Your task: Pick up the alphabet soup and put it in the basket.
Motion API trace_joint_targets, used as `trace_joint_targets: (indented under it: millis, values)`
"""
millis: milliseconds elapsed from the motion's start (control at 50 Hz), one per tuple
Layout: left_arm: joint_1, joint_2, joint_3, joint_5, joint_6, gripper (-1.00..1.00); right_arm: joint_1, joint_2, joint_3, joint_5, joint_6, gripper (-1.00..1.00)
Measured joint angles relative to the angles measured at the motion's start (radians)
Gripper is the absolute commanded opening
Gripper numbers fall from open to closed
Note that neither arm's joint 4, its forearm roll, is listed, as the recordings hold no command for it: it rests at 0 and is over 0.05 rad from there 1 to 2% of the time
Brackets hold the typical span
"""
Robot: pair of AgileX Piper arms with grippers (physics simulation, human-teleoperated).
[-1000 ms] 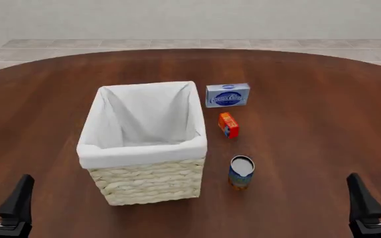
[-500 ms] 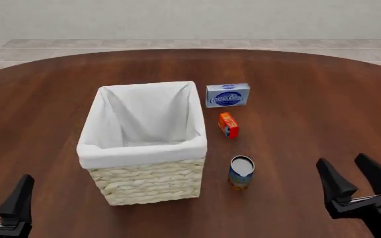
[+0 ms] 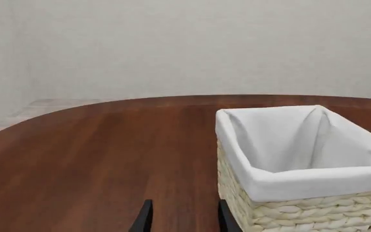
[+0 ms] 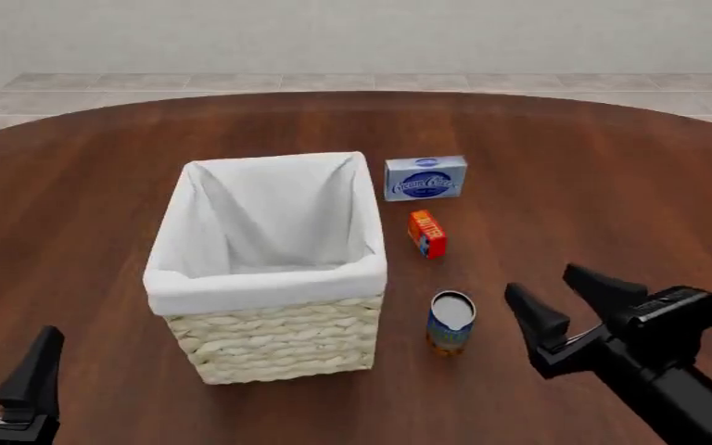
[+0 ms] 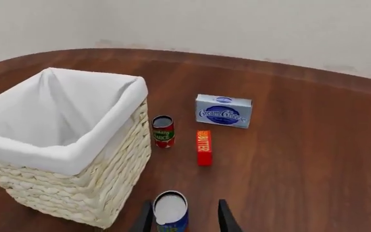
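The alphabet soup point(image 4: 451, 322), a small can with a silver-white top and a blue and orange label, stands upright on the table just right of the basket point(image 4: 275, 343). The basket is large, pale wicker, with a white liner. My right gripper point(image 4: 541, 283) is open and empty, a short way right of the can and not touching it. In the right wrist view the can point(image 5: 171, 210) shows just ahead between the open fingers point(image 5: 225, 218), beside the basket point(image 5: 102, 188). My left gripper point(image 4: 4, 345) is open at the front left, near the basket's corner point(image 3: 289, 212).
An orange-red box point(image 4: 426, 233) and a blue-and-white box point(image 4: 425, 177) lie beyond the can. A red-labelled can point(image 5: 164, 131) stands close against the basket's far right side, showing only in the right wrist view. The round wooden table point(image 4: 603, 185) spreads all around.
My right gripper has moved left and forward from the table's front right corner toward the soup can. The left gripper and the objects have not moved.
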Motion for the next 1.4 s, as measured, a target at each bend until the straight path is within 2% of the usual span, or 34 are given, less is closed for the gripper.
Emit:
trace_joint_targets:
  millis: [280,500,900,1400]
  values:
    - [0.000,0.000,0.000,0.000,0.000,1.00,0.023,0.179,-0.069,-0.020,-0.087,1.00]
    - [0.000,0.000,0.000,0.000,0.000,1.00,0.042,0.267,-0.096,-0.018,-0.128,1.00]
    - [0.000,0.000,0.000,0.000,0.000,1.00,0.081,0.361,-0.099,-0.030,-0.152,1.00]
    - [0.000,0.000,0.000,0.000,0.000,1.00,0.077,0.503,-0.128,-0.070,-0.185,1.00]
